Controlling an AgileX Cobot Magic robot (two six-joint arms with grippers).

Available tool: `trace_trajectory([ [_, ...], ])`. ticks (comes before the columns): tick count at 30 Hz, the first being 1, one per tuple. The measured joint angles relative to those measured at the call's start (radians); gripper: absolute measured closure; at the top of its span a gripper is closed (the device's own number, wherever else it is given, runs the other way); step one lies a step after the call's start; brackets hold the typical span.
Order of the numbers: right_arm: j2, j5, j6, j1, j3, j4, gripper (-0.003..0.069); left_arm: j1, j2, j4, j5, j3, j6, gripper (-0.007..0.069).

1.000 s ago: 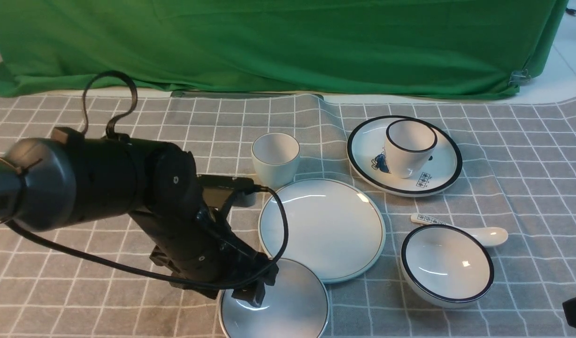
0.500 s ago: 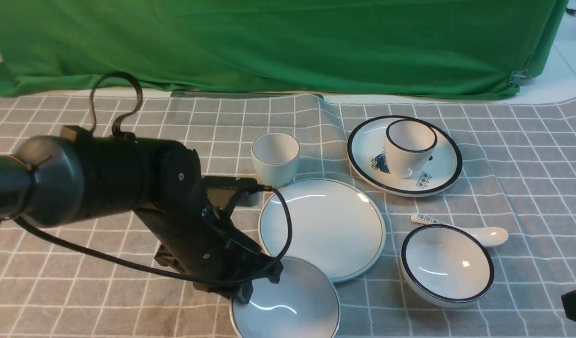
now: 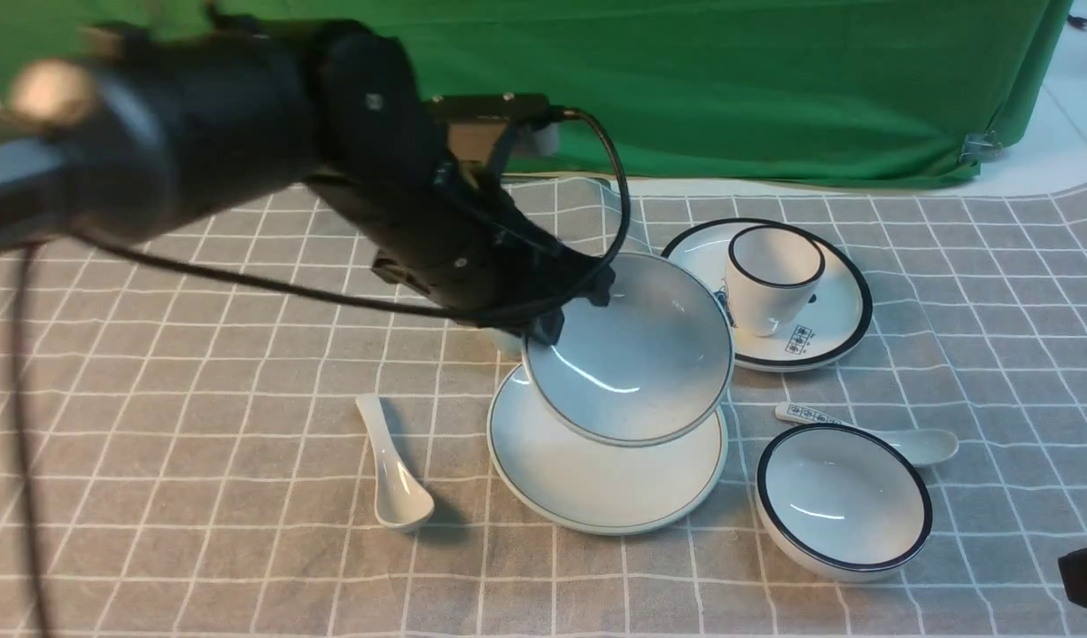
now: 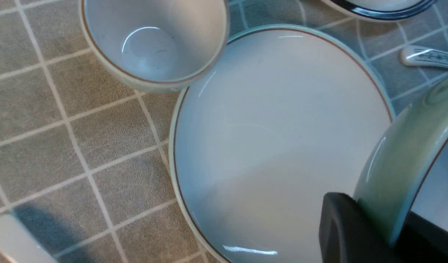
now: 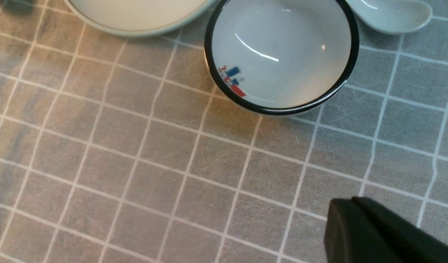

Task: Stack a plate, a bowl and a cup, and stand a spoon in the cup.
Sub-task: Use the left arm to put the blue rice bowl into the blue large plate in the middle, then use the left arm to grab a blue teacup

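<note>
My left gripper (image 3: 556,319) is shut on the rim of the pale blue-grey bowl (image 3: 636,354) and holds it tilted in the air above the plate (image 3: 587,478). In the left wrist view the bowl's rim (image 4: 402,160) sits between the black fingers (image 4: 344,226), over the plate (image 4: 275,138). The cup (image 4: 150,40) stands beside the plate's far edge; in the front view it is almost hidden behind the arm. The plain white spoon (image 3: 392,465) lies on the cloth left of the plate. My right gripper (image 5: 355,219) is shut and empty, held up at the front right, well above the cloth.
A black-rimmed white plate (image 3: 826,341) with a black-rimmed cup (image 3: 769,279) on it stands at the back right. A black-rimmed bowl (image 3: 842,501) is at the front right, with a blue-patterned spoon (image 3: 871,430) behind it. A green curtain hangs at the back.
My left arm has lifted the bowl from the cloth near the front edge, up and to the right, over the plate. The plain spoon has come into view.
</note>
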Motion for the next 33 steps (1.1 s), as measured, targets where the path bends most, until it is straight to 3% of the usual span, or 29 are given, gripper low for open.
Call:
trace_trajectory([
  [6,0.000,0.003,0.000,0.000,0.000,0.000,0.0637,0.022,0.144,-0.015,0.031,-0.044,0.016,0.0601],
  [24,0.000,-0.023,0.000,0.000,0.000,0.001,0.0637,0.022,0.196,-0.019,0.015,-0.051,0.038,0.0575],
  [33,0.000,-0.023,0.000,0.000,0.000,0.005,0.0630,0.022,0.192,0.006,0.064,-0.122,0.037,0.0291],
])
